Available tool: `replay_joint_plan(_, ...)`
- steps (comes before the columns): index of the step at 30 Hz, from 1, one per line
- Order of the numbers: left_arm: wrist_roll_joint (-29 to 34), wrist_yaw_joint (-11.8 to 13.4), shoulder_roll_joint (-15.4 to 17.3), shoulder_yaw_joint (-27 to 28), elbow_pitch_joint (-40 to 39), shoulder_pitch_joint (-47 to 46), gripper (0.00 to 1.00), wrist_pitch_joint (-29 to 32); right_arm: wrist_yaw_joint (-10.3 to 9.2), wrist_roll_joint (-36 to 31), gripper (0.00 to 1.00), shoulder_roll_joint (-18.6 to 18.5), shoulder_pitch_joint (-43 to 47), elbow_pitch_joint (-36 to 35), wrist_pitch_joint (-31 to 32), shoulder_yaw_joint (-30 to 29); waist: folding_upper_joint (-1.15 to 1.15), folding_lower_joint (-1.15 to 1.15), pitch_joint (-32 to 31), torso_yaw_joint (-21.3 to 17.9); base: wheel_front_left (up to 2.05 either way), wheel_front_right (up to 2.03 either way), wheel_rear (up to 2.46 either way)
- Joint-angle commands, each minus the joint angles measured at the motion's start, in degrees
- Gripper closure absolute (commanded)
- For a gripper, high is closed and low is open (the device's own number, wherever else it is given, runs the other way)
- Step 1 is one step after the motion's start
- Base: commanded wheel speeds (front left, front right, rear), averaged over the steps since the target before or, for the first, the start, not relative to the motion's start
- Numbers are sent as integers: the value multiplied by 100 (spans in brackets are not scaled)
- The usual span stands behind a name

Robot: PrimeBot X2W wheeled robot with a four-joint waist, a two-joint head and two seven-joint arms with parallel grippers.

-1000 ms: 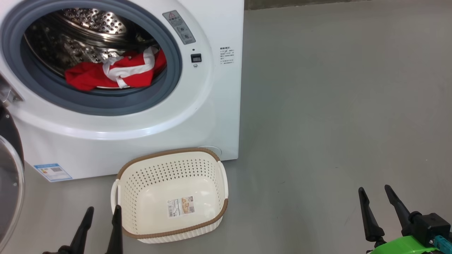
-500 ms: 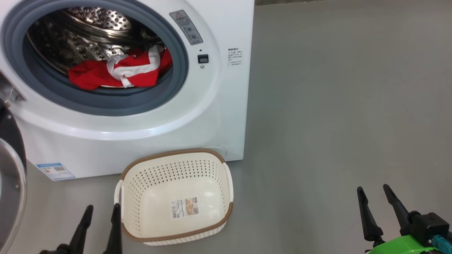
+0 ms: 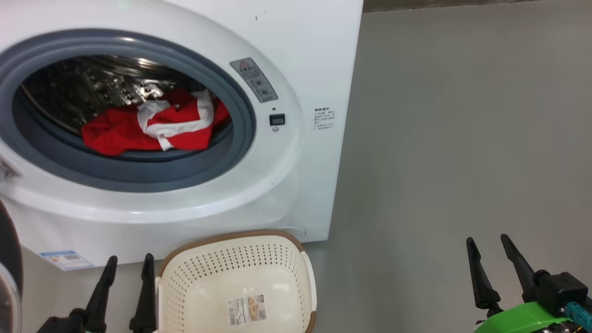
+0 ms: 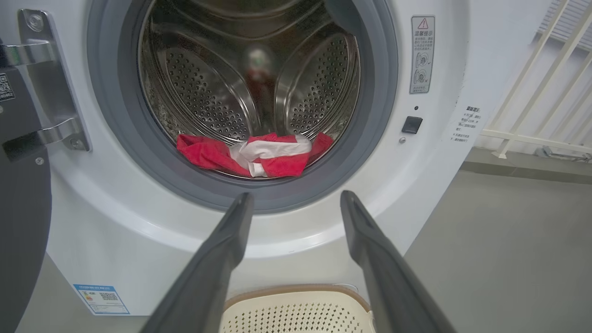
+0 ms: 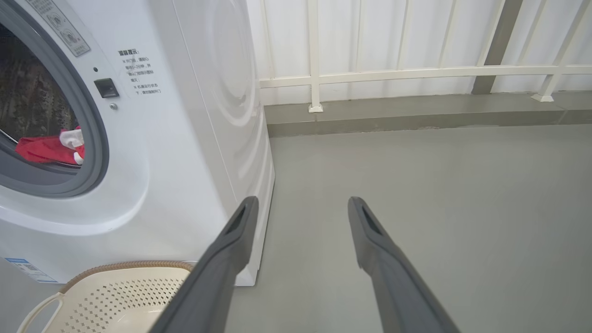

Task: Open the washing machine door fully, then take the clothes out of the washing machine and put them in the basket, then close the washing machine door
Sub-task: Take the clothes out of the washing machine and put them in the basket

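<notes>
The white washing machine (image 3: 277,194) stands with its grey-ringed drum mouth uncovered. Red clothes (image 3: 152,125) with white trim lie at the drum's front lip, seen too in the left wrist view as clothes (image 4: 254,155) and at the edge of the right wrist view as clothes (image 5: 48,148). The washing machine door (image 3: 8,273) is swung out at the far left, only its dark rim showing. The cream basket (image 3: 240,277) sits on the floor in front of the machine. My left gripper (image 3: 129,261) is open just left of the basket. My right gripper (image 3: 488,243) is open over bare floor far to the right.
Grey floor (image 3: 462,138) stretches to the right of the machine. A white railing (image 5: 393,74) on a low kerb runs behind it. The door's metal hinge (image 4: 51,83) juts from the machine's left front. A blue label (image 3: 67,259) is stuck low on the machine.
The head camera has tipped and shifted, so the machine and basket sit lower and further right in the picture. Both grippers stay open at the bottom corners.
</notes>
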Motion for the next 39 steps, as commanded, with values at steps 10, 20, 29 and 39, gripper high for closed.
replay_joint_plan(10, 65, 4, 36, 203, -46, -151, 0, -28, 36, -3, 0, -56, -146, -134, -37, 123, 0, 0, 17, 46, 40, -40, 0)
replay_joint_plan(20, 143, 4, 45, 115, 236, -253, 0, -28, 36, 0, 0, -54, -180, -124, -37, 202, 0, 0, 78, 5, 0, 0, 0)
replay_joint_plan(29, 173, 4, 169, -107, 1062, -1611, 0, -28, 36, 30, 0, -12, -434, -168, -37, 330, 0, 0, 636, -165, 0, 0, 0)
replay_joint_plan(39, 299, 75, 540, -27, 3154, -3903, 0, -28, 36, 106, 0, 42, -801, -203, -37, 408, 0, 0, 1334, -527, 0, 0, 0)
